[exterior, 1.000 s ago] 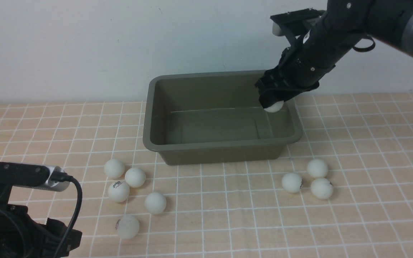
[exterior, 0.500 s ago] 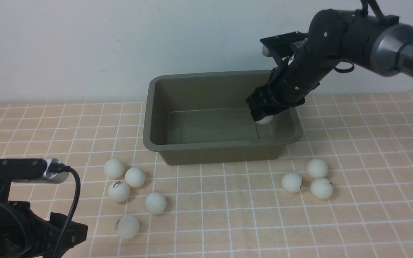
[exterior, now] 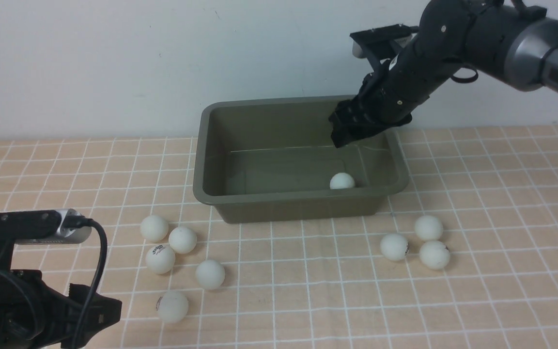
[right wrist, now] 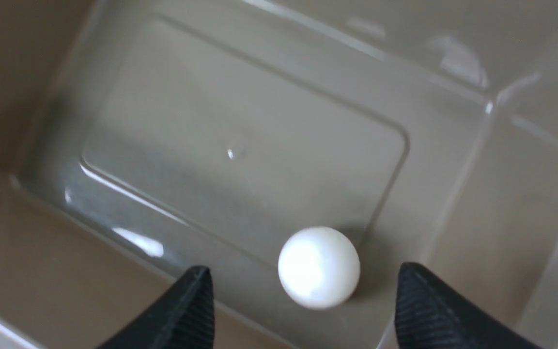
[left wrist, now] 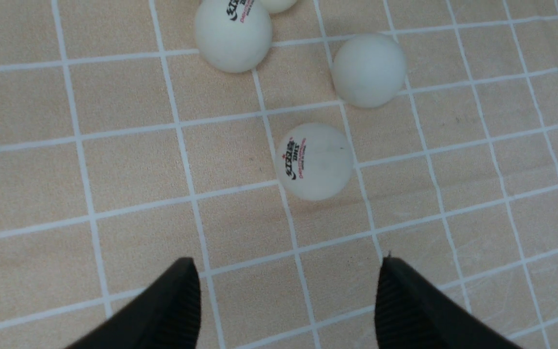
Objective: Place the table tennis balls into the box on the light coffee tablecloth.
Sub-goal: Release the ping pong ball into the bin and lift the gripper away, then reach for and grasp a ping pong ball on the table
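Observation:
The olive-green box [exterior: 298,199] stands on the light coffee tablecloth [exterior: 477,184]. One table tennis ball [exterior: 342,181] lies on the box floor near its right front corner; it also shows in the right wrist view [right wrist: 318,266]. My right gripper [exterior: 344,138] hangs open and empty above the box's right part [right wrist: 303,267]. Several balls lie left of the box front [exterior: 182,239], three lie to the right [exterior: 394,246]. My left gripper [exterior: 90,315] is open and empty over the cloth [left wrist: 286,264], just short of a logo ball [left wrist: 314,161].
A pale wall rises right behind the box. In the left wrist view three more balls [left wrist: 233,34] [left wrist: 369,70] lie beyond the logo ball. Bare cloth stretches between the two ball groups in front of the box.
My right gripper has opened and let go of the ball, which dropped to the box floor. The gripper has come down a little overall. My left arm has edged forward.

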`<control>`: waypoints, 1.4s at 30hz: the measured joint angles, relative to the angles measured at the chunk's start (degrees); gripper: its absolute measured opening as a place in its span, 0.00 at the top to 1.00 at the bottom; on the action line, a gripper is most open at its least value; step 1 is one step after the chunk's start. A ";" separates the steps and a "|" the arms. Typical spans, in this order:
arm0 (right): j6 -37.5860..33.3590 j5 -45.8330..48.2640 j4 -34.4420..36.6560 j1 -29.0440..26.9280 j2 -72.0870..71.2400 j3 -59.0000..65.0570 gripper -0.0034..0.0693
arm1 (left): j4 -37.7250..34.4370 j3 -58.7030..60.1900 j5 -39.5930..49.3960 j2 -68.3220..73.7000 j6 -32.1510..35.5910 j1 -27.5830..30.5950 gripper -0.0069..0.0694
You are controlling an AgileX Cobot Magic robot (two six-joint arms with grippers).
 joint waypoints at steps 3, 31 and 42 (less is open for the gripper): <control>0.00 1.34 0.00 0.00 0.00 -1.91 0.32 | -0.05 0.00 0.00 0.00 0.00 0.00 0.38; 9.61 13.53 -15.23 -0.06 -22.02 18.71 0.32 | -0.05 0.00 0.00 0.00 0.00 0.00 0.38; 10.83 0.42 -15.22 -0.06 -22.31 39.62 0.32 | -0.05 0.00 0.00 0.00 0.00 0.00 0.38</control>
